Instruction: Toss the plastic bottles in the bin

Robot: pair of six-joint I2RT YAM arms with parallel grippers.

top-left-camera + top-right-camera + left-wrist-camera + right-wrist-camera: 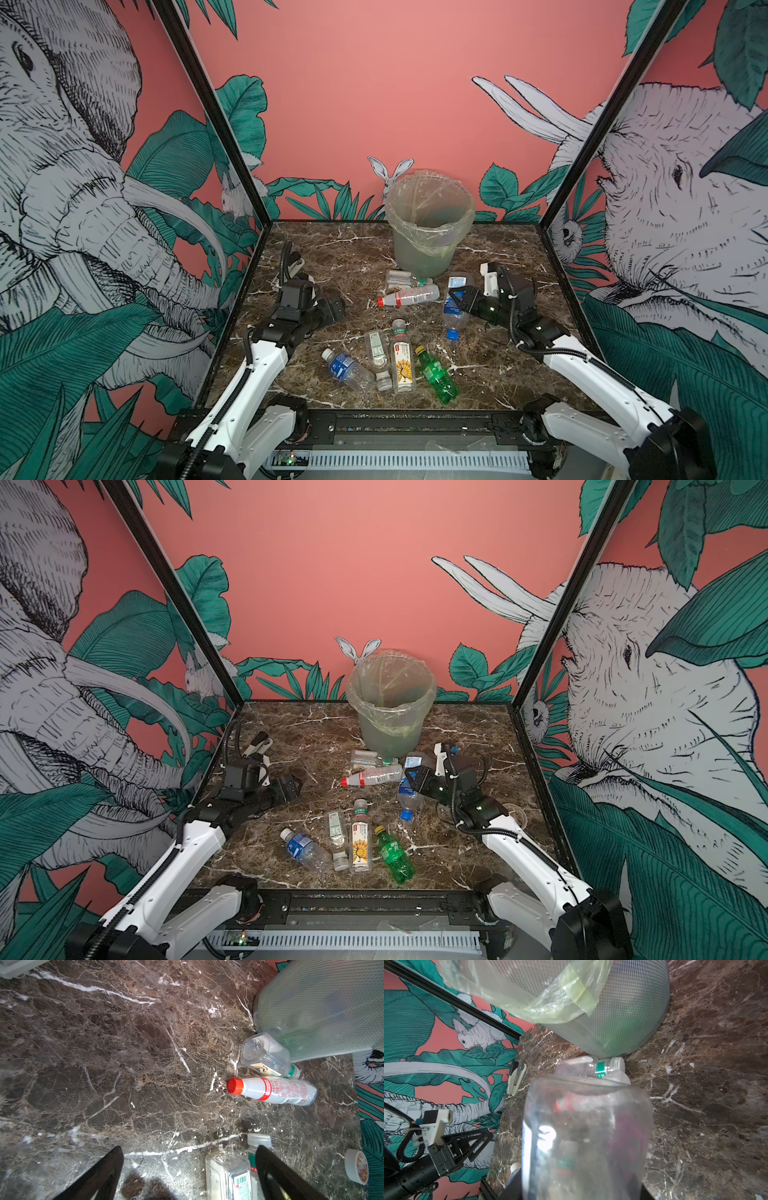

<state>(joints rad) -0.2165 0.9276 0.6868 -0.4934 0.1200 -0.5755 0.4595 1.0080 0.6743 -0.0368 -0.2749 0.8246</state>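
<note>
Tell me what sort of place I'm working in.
Probably a staged robot test booth, not a real room: a marble-look tabletop boxed in by jungle-mural panels on a black frame, with bottles strewn before a lined bin.

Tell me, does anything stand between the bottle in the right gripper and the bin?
Nothing visible blocks the way over the bin rim. The right gripper holds the blue-label bottle beside it. The green-band bottle and the red-cap bottle lie at the bin's foot, low on the table.
</note>
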